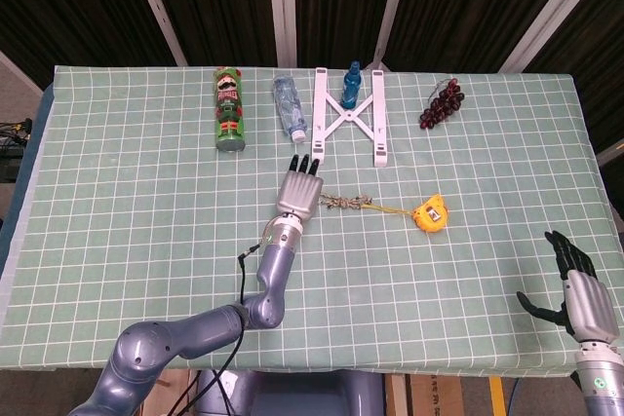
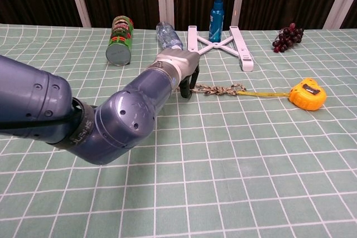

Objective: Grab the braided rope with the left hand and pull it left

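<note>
On the green checked counter [image 1: 117, 192], middle-ish, left hand [image 1: 300, 187] half closed, palm down, dark fingertips [image 1: 304, 161] pointing toward the far edge. Braided rope [image 1: 346, 202] lying flat just to the right of that hand, near end right at the hand's edge, maybe tucked under it. From the chest view, fingers [image 2: 188, 85] curled down at the rope's [image 2: 215, 88] left end, but honestly can't tell whether actually pinching it or only touching. Rope's other end meeting a thin yellow tape running to the yellow tape measure [image 1: 428, 212], further right and a bit nearer. Right hand [image 1: 577, 291] way off at the near right corner of the head view, up above the counter, fingers spread and holding nothing, well apart from everything else. Along the far side, left to right: green nutcracker-print can [image 1: 228, 109] lying down, clear water bottle [image 1: 290, 106] also on its side, white folding stand [image 1: 350, 116], blue spray bottle [image 1: 352, 82] standing behind the stand, bunch of dark grapes [image 1: 442, 106]. Big blue-grey left forearm [image 2: 100, 115] filling the left of the chest view.
</note>
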Robot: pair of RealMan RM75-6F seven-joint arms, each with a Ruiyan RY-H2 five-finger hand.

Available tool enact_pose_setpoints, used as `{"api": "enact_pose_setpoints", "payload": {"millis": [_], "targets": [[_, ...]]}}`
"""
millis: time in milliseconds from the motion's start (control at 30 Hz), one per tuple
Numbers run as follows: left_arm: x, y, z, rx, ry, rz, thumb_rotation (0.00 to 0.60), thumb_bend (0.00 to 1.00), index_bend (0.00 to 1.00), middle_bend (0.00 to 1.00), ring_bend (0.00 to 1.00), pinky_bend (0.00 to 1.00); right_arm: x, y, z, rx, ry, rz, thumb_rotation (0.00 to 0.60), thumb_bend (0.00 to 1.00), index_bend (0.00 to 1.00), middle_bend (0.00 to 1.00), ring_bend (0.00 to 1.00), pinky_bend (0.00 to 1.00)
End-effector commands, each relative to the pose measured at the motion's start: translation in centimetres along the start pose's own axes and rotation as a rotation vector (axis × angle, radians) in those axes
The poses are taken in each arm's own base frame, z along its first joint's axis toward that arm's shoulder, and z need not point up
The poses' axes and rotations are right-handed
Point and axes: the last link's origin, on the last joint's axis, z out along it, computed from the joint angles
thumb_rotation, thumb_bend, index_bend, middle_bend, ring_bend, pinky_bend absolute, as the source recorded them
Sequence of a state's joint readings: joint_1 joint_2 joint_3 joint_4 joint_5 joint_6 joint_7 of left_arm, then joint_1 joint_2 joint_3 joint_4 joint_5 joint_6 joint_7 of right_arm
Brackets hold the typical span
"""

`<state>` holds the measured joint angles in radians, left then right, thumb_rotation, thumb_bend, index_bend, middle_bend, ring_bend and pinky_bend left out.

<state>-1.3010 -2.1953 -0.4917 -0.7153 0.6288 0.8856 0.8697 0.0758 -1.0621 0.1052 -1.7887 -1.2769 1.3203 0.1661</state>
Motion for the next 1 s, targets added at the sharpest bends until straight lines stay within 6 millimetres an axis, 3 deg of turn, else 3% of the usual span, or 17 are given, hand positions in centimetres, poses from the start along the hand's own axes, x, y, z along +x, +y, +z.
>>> {"api": "enact_pose_setpoints", "payload": {"millis": [33, 433, 633, 1000], "targets": [[0.2, 0.0, 0.0, -0.003, 0.007, -0.001, 0.600, 0.52, 0.58, 0.08, 0.00, 0.00, 0.0, 0.0, 0.0, 0.000, 0.001, -0.001, 0.600, 0.27, 0.00, 0.00, 0.00, 0.00], [2.5, -1.6, -1.2, -0.030, 0.095, 0.004, 0.600, 0.53, 0.58, 0.08, 0.00, 0.00, 0.0, 0.0, 0.0, -0.004, -0.001, 0.008, 0.600, 0.27, 0.00, 0.00, 0.00, 0.00], [4.0, -4.1, -2.8, -0.031, 0.136, -0.011, 0.600, 0.53, 0.58, 0.08, 0.00, 0.00, 0.1, 0.0, -0.1, -0.002, 0.001, 0.007, 0.600, 0.27, 0.00, 0.00, 0.00, 0.00], [6.5, -10.9, -7.7, -0.014, 0.188, -0.018, 0.600, 0.53, 0.59, 0.08, 0.00, 0.00, 0.1, -0.2, -0.1, 0.010, 0.018, -0.005, 0.600, 0.27, 0.00, 0.00, 0.00, 0.00]]}}
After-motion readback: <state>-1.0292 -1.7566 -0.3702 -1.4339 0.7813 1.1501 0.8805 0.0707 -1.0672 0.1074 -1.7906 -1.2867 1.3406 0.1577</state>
